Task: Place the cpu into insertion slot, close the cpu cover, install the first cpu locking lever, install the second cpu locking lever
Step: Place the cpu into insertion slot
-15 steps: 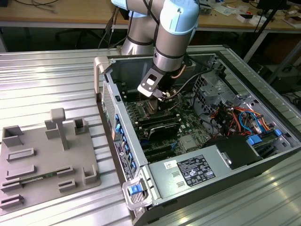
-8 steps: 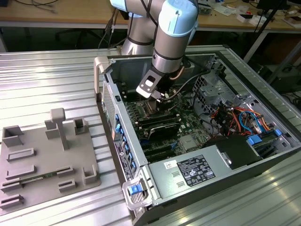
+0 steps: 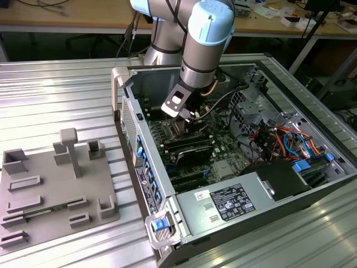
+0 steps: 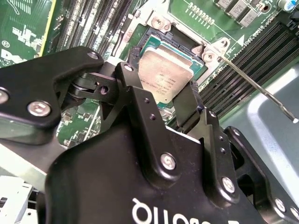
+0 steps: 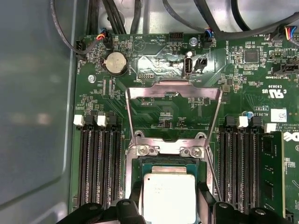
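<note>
Cpu (image 5: 168, 196) down in the slot (image 5: 130, 173), flat, grey top up. Sits square inside the silvery rim, with a thin green border showing along its far edge. Clamped on two opposite edges by the black fingers (image 4: 187, 100) of the gripper (image 4: 158, 81), so far as both wrist views show; other two edges bare.

Cover (image 5: 154, 89) swung back on its hinge, well clear of the slot and leaving open room above the cpu. Thin lever (image 4: 257, 86) slanting away from a slot corner, out over the long black memory slots (image 5: 100, 168) that crowd in just beside. In the exterior view, arm (image 3: 206, 33) reaching down into the open computer case (image 3: 129, 95), hemmed by its walls, with cables (image 3: 279, 139) towards the exterior view's right.
</note>
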Controlling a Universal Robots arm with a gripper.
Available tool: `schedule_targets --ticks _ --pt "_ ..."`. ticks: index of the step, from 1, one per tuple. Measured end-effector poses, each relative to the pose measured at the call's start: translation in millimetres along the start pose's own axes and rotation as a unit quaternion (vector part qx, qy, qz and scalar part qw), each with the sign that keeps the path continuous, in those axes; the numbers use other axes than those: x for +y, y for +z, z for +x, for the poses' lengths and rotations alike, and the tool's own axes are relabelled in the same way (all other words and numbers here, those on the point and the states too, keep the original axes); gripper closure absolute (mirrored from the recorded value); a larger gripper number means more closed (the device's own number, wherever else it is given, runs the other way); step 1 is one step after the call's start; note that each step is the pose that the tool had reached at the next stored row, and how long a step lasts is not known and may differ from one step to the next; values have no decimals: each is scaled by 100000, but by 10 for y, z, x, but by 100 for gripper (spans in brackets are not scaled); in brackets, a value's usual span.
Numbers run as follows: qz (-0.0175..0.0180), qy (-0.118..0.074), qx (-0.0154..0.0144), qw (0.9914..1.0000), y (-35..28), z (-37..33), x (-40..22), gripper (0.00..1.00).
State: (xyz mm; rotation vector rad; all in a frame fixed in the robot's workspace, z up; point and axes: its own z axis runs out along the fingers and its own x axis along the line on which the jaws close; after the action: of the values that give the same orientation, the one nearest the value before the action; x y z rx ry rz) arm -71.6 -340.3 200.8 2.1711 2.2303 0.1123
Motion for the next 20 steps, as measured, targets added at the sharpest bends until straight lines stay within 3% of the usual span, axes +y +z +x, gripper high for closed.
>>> schedule_targets --ticks 7,11,14,20 --pt "133 1657 -122 99986 27 -2 11 46" --pt "172 1555 -114 99988 32 -1 17 46" --pt "218 15 -6 100000 35 0 18 46" --pt "169 1045 -54 99994 41 -8 15 46"
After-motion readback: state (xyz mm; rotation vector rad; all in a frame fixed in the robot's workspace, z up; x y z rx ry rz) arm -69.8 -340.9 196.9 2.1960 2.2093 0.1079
